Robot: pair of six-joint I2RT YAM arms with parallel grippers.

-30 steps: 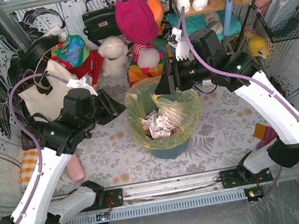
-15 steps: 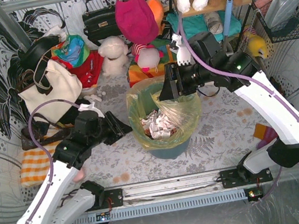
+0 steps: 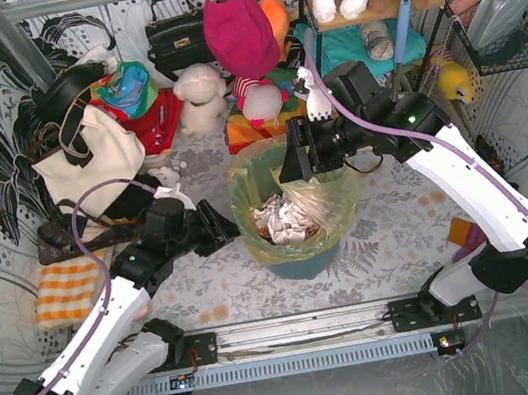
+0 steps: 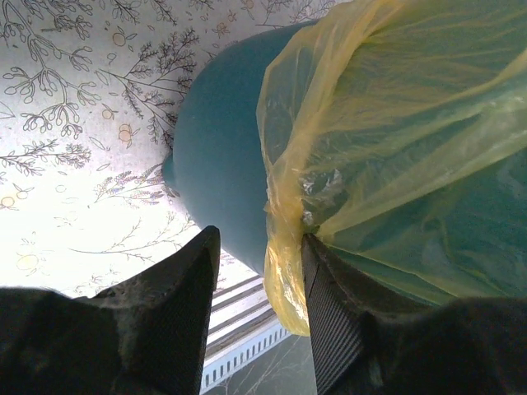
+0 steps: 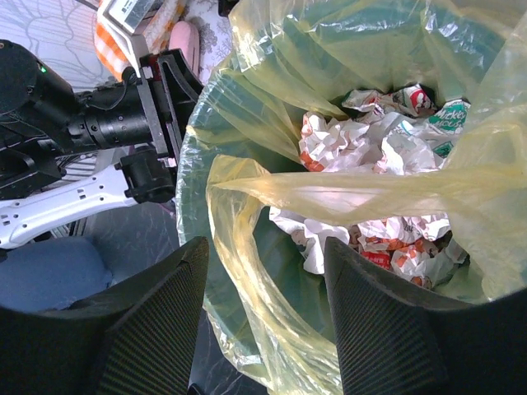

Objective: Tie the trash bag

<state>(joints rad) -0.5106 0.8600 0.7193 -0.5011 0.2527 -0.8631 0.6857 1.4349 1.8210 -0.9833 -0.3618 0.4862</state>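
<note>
One trash bag point(image 3: 336, 188), thin yellow-green plastic, sits in one round teal bin point(image 3: 300, 260) approx. at the middle of the table point(image 3: 400, 220). Its rim is folded out over the bin's edge. Inside lie several crumpled white papers point(image 5: 362, 140) w/ red print. Two grippers are at the bag. The left gripper point(image 4: 259, 247) is low at the bin's left side. Its 2 fingers are apart, and a hanging fold of the bag is between them, against one finger, not pinched. The right gripper point(image 5: 263, 247) is over the bag's far rim, pointing down into it, jaws also apart. A loose band of plastic passes below the gap; contact I cannot tell.
</note>
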